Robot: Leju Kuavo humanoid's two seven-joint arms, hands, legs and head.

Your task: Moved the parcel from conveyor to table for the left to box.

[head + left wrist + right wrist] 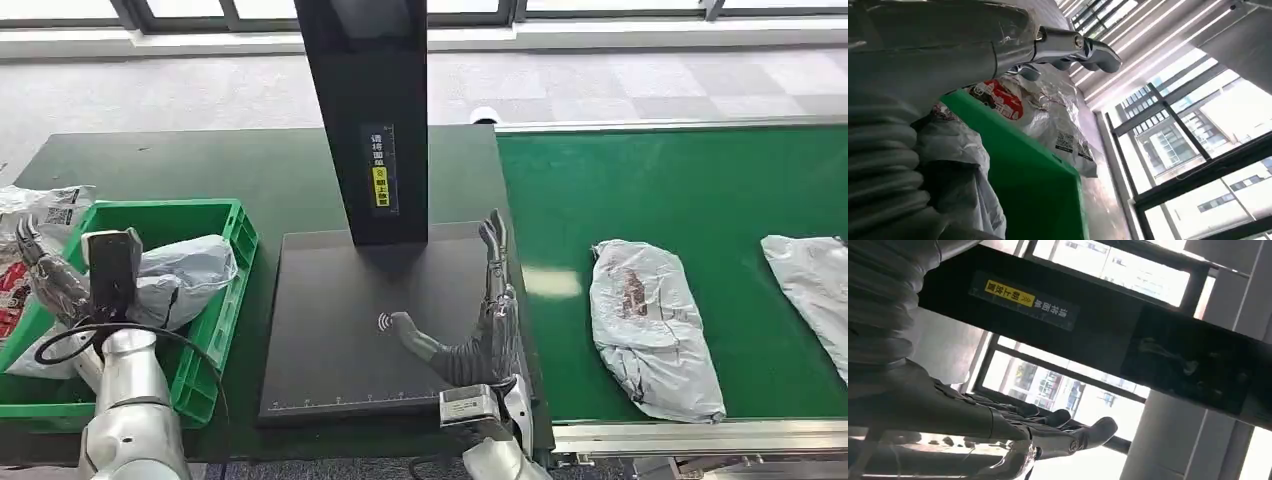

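Observation:
A grey plastic parcel (652, 325) with a reddish patch lies on the green conveyor (690, 180), to the right of the black scanner plate (330, 330). My right hand (480, 320) hovers open over the plate's right edge, fingers straight up and thumb out toward the plate's middle, holding nothing; its fingers (1048, 432) are close together in the right wrist view. My left hand (50, 275) is raised at the left rim of the green box (215, 330), open and empty. A grey parcel (185, 275) lies in the box, also close in the left wrist view (963, 170).
A second grey parcel (812, 290) lies at the conveyor's right edge. A black scanner post (370, 110) rises behind the plate. More bagged parcels (40, 215) are piled left of the box, one with a red label (1003, 102). The dark green table (250, 170) extends behind.

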